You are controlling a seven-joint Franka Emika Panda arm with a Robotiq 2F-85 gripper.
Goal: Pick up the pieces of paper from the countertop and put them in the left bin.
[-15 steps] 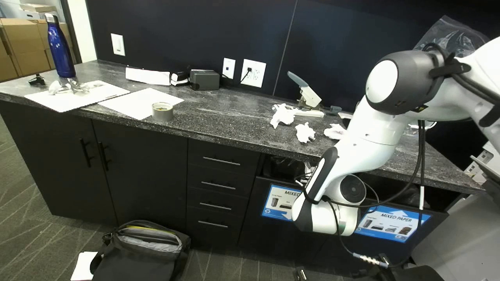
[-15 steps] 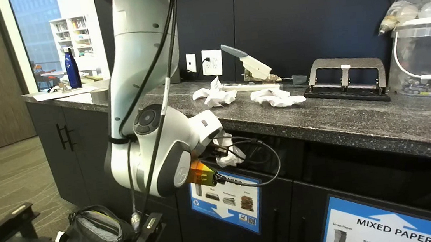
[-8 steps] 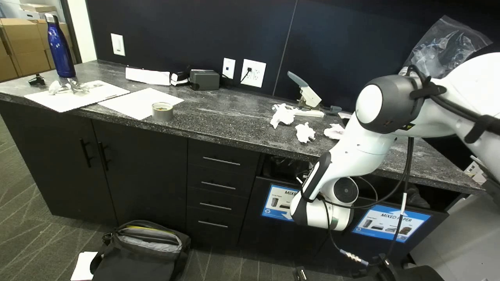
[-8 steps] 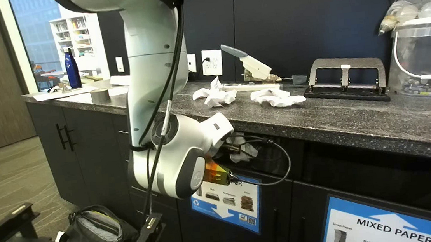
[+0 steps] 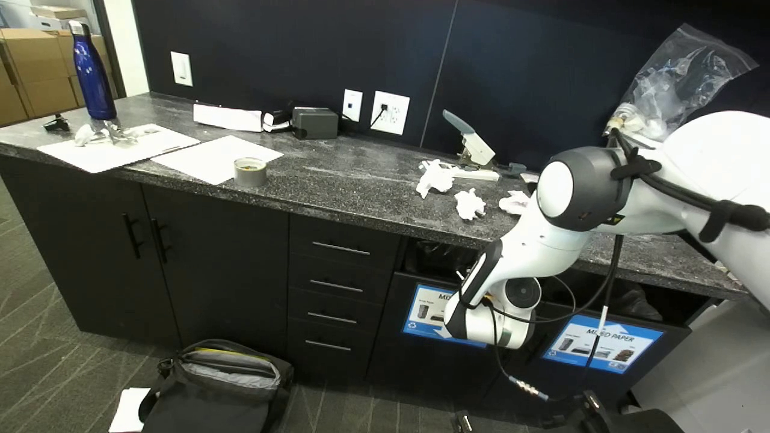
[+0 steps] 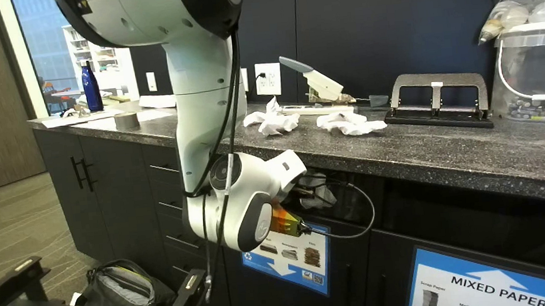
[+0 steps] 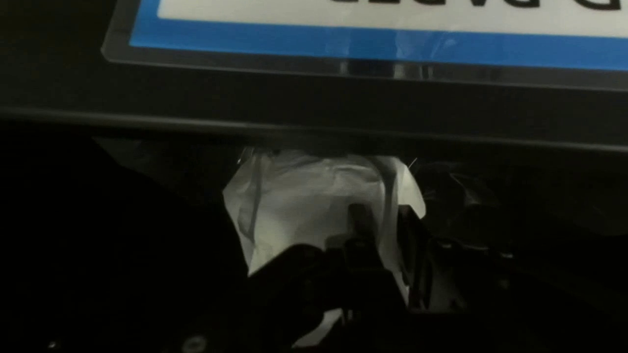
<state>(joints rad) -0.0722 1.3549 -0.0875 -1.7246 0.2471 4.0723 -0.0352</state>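
We've three paper scraps point(image 5: 470, 205) on countertop point(image 5: 343, 174) before stapler point(image 5: 478, 149), hole punch point(image 6: 443, 80) to its right; another scrap point(image 7: 309, 206) at left bin point(image 5: 421, 361) slot.

Wrist view: label point(image 7: 333, 40) partly past top edge, paper point(image 7: 304, 196) partly behind gripper point(image 7: 383, 213), grip unclear

Bin label point(image 6: 481, 282), “MIXED PAPER”, “Scrap Paper”

The arm point(image 5: 544, 248) was smooth white with small dark recesses point(image 6: 221, 80). A dark grey joint housing point(image 5: 594, 191) bore a white disc point(image 5: 554, 189). Black cables point(image 6: 233, 65), one white-sleeved, were secured by black straps point(image 5: 718, 221). An orange-yellow block point(image 6: 286, 222) sat near the gripper point(image 7: 380, 211), which appeared black.
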